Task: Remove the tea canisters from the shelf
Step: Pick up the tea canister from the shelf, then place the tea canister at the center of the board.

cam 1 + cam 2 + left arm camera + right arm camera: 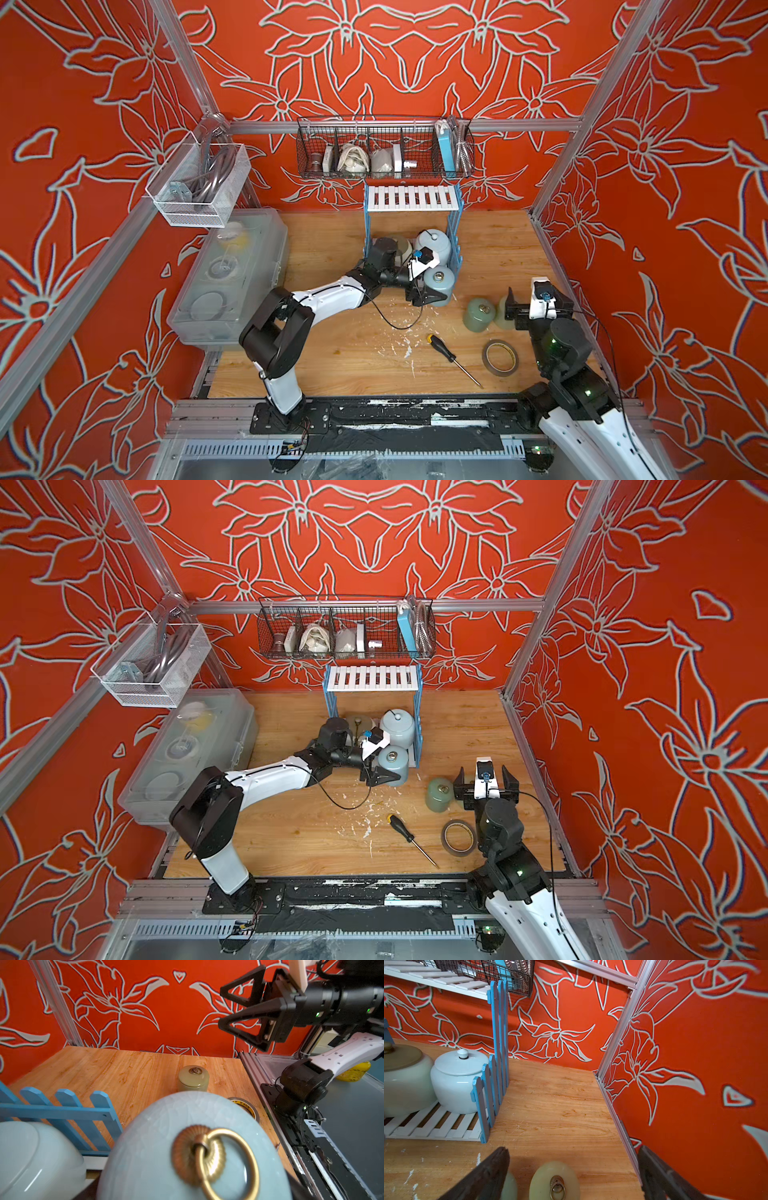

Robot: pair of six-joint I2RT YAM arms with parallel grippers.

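Observation:
The shelf point(413, 197) stands at the back with a bare upper tier. Its lower tier holds a pale blue-white round canister point(433, 245) point(456, 1080) and a cream one point(358, 725), partly hidden by my left arm. My left gripper point(436, 291) is shut on a grey-blue canister point(440, 282) point(155, 1136) at the shelf's front right corner. On the table to the right stand a sage green canister point(479, 313) and a yellow-green one point(554, 1182). My right gripper point(574, 1157) hangs open above the yellow-green one.
A screwdriver point(451, 359) and a tape roll point(500, 357) lie near the table's front right. A clear plastic box point(232, 274) sits at the left. A black wire basket point(384, 151) hangs above the shelf, a mesh basket point(199, 183) at the left wall.

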